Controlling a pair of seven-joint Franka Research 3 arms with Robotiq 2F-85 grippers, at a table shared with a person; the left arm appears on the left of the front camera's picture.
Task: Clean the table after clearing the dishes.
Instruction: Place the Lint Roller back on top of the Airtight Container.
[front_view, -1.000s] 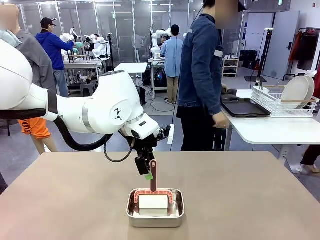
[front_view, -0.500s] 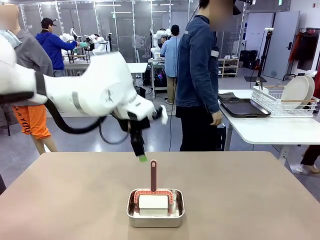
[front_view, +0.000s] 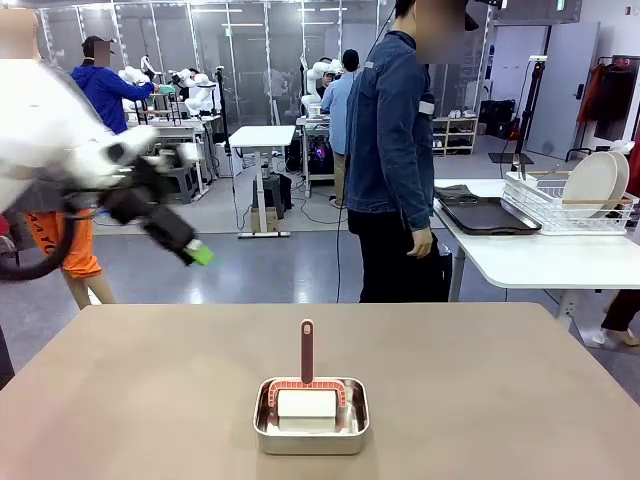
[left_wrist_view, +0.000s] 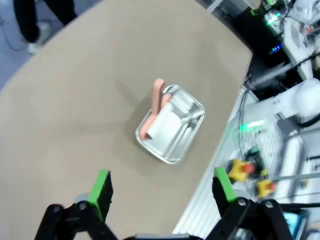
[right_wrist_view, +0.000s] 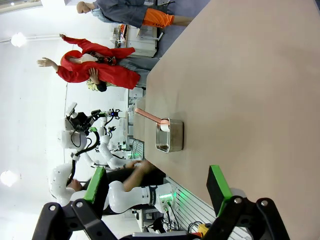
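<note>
One steel pan (front_view: 311, 415) sits near the surface's (front_view: 480, 400) near edge, holding a white block and a red-handled tool (front_view: 307, 352); left gripper (front_view: 190, 245) hangs blurred above the far-left corner. Left wrist: jaws wide above the pan. Right wrist: right gripper (right_wrist_view: 157, 189) wide, empty. Dishes (front_view: 592, 183) racked on a side table.

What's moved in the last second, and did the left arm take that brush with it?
The left gripper swung up and away to the robot's left, open and empty. The brush stayed upright in the steel pan on the table; neither shifted.
</note>
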